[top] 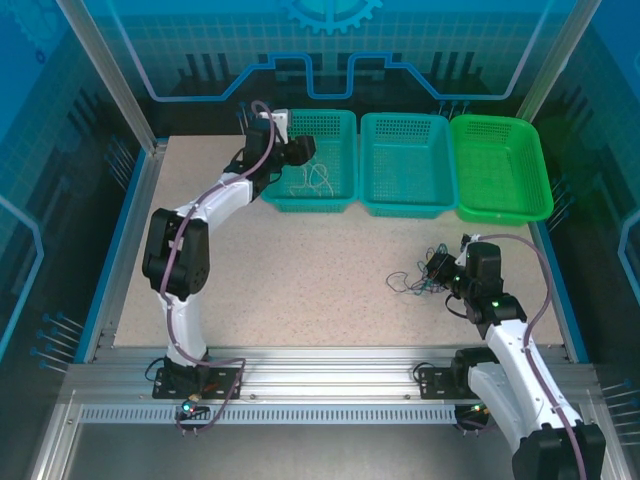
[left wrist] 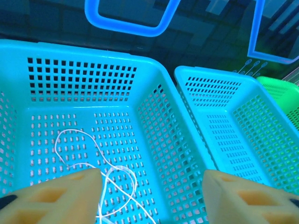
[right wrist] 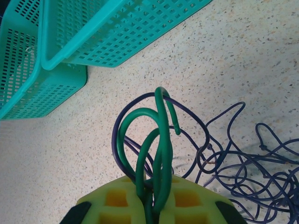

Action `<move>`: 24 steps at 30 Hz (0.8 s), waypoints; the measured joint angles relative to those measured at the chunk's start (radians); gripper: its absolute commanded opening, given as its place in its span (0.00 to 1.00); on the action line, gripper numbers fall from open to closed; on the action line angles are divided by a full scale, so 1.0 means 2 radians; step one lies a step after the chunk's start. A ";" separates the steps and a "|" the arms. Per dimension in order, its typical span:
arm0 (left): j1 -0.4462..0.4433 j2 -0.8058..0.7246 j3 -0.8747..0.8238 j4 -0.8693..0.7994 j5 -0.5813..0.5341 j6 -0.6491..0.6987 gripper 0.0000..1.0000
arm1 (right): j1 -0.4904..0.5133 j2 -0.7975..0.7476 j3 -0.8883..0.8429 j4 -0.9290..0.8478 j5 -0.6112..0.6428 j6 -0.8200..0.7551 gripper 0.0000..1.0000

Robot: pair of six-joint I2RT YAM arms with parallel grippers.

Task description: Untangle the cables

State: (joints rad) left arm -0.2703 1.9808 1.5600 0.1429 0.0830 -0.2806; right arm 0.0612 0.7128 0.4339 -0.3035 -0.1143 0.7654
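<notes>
A pale beige cable point(left wrist: 93, 161) lies in loose loops on the floor of the left teal basket point(top: 345, 160); it shows as a pale cable point(top: 315, 180) from above too. My left gripper point(left wrist: 152, 191) hovers open over that basket with nothing between its fingers point(left wrist: 60, 198). On the table at the right, my right gripper point(right wrist: 156, 198) is shut on looped green cable point(right wrist: 159, 140), with a dark purple strand caught in the same pinch. The purple cable point(right wrist: 243, 163) spreads in tangled loops to its right. From above the clump point(top: 425, 278) lies just left of the right gripper point(top: 455, 278).
A middle teal basket point(top: 408, 165) and a bright green basket point(top: 500, 165) stand in a row at the back of the speckled table point(top: 300, 270). Blue strips border the table at the left and right, and a metal frame along the front and sides.
</notes>
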 measured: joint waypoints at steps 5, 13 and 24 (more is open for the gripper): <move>0.000 -0.068 -0.051 0.000 0.009 -0.004 0.65 | 0.002 0.000 0.011 -0.002 -0.007 -0.006 0.00; -0.050 -0.265 -0.223 0.092 0.073 -0.030 0.65 | 0.004 0.009 0.045 0.002 -0.051 -0.017 0.00; -0.207 -0.296 -0.397 0.135 0.141 0.010 0.66 | 0.016 0.021 0.113 0.024 -0.114 -0.010 0.00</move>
State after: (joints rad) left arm -0.6842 1.3888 0.7658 0.4129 0.3653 -0.2615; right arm 0.0937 0.7544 0.6601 -0.2554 -0.3420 0.7444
